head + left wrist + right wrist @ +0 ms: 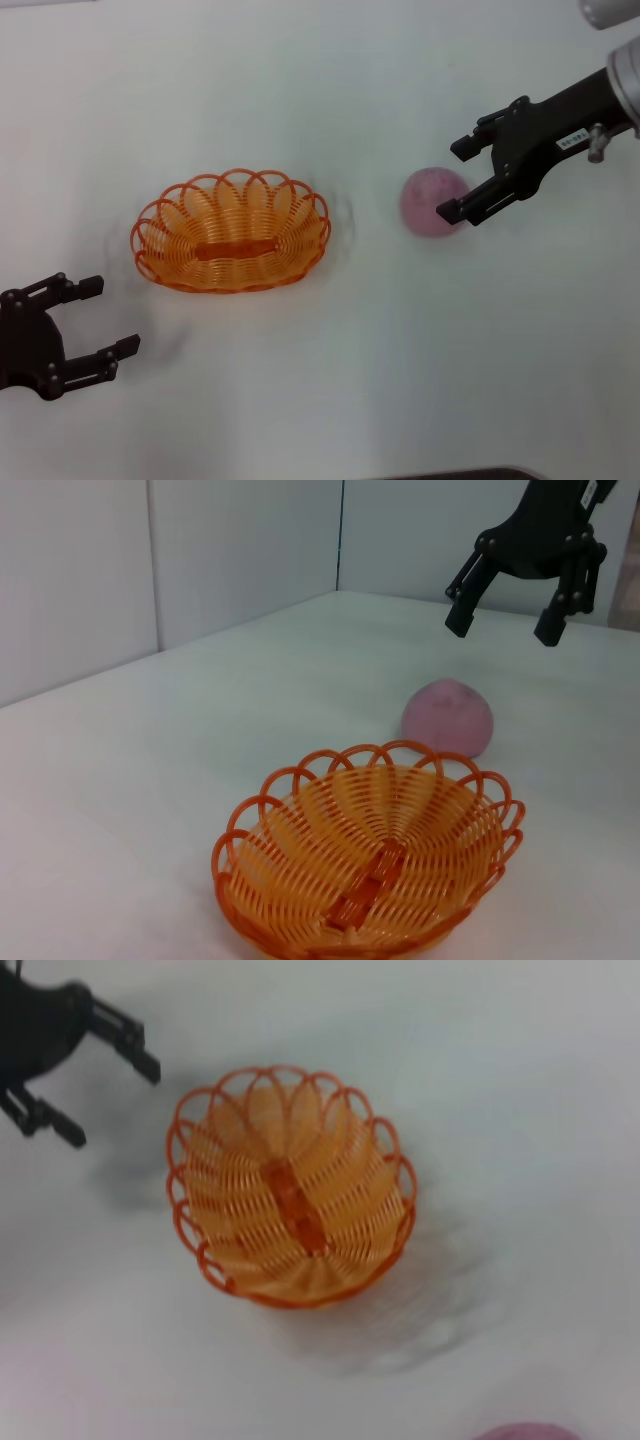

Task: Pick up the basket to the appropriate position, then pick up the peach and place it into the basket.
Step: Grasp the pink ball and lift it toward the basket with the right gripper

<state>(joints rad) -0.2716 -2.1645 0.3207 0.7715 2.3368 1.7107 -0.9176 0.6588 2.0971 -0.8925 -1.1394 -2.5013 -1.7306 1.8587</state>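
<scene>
Peach (432, 201) sits on bench right of centre, well inside edges, bare, not gripped. Right gripper (465, 180) hovers above and just beside it, jaws spread, 1 finger over peach edge. Advice: centre opening over fruit, descend straight, close gently on widest part. Basket (232, 231) empty left of bench centre. Left gripper (98, 318) parked near bench's front-left, spread, apart from basket.

The right gripper (458, 180) reaches in from the upper right on a black wrist, its arm slanting back toward a grey forearm link (622, 75) behind it. Its two fingers (467, 146) are spread wide apart, tips pointing forward, and it hangs raised above the surface. The left gripper (108, 315) sits low at the near left, fingers likewise parted and holding nothing.
</scene>
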